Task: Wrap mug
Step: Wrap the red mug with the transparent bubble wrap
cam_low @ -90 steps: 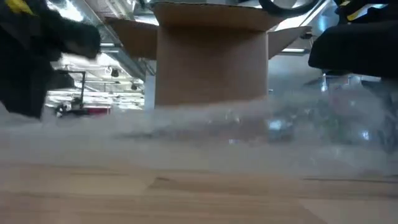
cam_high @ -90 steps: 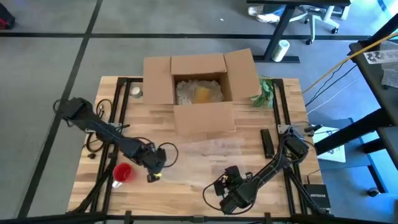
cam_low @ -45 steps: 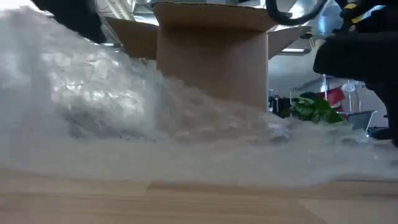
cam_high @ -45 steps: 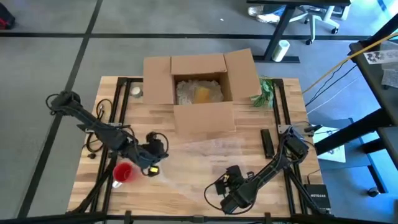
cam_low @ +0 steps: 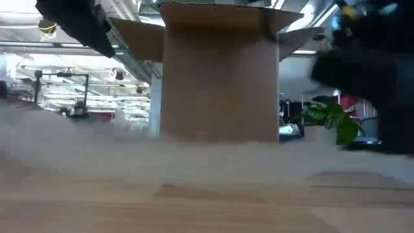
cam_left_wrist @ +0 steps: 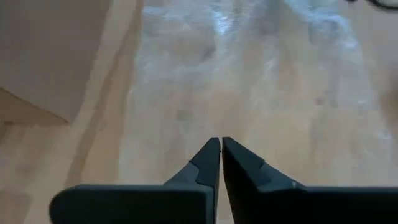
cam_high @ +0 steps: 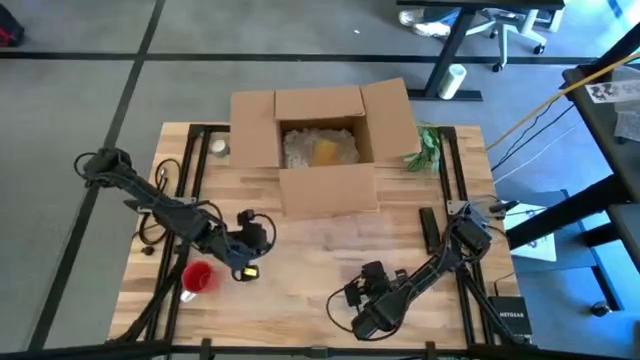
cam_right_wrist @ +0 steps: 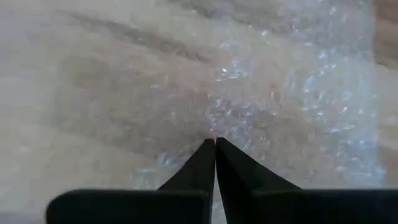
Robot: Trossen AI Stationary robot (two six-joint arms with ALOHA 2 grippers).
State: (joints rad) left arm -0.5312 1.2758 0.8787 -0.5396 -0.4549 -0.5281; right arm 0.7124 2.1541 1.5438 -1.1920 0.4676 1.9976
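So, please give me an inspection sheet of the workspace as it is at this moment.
Surface: wooden table, bare near the front edge.
Job's things: red mug at front left; bubble wrap lying flat mid-table.
Clutter: open cardboard box with filling at the back; green plant beside it; black bar at right.
Grippers: left claw shut, near the mug; right claw shut, over the bubble wrap.
Cables: black loops by the left arm's base.
Surroundings: desk legs and a white roll on the floor behind.
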